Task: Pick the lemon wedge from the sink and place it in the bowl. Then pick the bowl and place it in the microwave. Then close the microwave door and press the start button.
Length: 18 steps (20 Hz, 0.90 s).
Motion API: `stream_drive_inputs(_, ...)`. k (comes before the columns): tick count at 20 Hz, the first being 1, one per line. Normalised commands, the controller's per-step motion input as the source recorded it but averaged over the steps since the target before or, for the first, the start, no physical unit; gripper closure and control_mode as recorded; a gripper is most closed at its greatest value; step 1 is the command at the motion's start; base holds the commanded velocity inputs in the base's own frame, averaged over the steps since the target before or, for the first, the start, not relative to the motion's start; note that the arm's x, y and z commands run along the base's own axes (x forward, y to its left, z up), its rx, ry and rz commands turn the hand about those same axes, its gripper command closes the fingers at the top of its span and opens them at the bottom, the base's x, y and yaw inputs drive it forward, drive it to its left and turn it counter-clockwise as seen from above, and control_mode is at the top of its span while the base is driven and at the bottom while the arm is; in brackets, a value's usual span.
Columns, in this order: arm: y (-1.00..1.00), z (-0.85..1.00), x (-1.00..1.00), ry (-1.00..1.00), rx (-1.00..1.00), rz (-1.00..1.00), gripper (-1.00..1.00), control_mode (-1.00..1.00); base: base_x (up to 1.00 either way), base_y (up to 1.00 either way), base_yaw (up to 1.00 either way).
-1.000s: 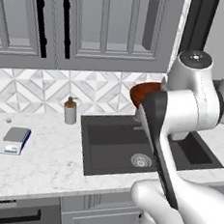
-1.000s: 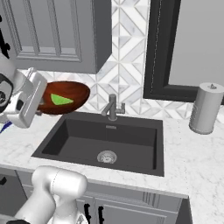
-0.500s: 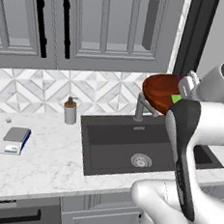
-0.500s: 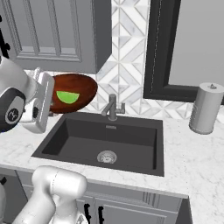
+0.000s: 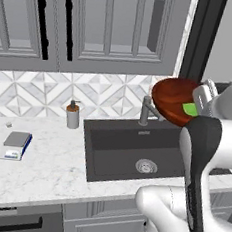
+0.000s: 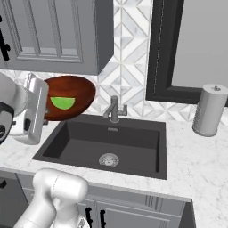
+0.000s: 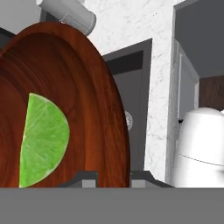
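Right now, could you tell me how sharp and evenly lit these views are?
Left base view: flat, even rendered light, crisp edges, soft gloss on the bowl. Right base view: equally sharp, with a faint shadow inside the sink. Hand view: the close bowl and lemon wedge look slightly soft.
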Motion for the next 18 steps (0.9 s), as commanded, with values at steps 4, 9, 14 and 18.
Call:
stream_drive_inputs(4, 0.0, 0.01, -0.64, -0.21, 0.0, 0.05, 1.0, -1.0, 0.0, 0.0, 0.0)
stream_drive_inputs(9, 0.0, 0.0, -0.27, -0.11, 0.0, 0.0, 1.0, -1.0, 0.0, 0.0, 0.0)
stream_drive_inputs(14, -0.05, 0.07, -0.17, -0.09, 0.0, 0.0, 1.0, 1.0, -0.13, -0.1, 0.0)
stream_drive_inputs(18, 0.0, 0.0, 0.0, 0.0, 0.0, 0.0, 1.0, 1.0, -0.68, -0.31, -0.03)
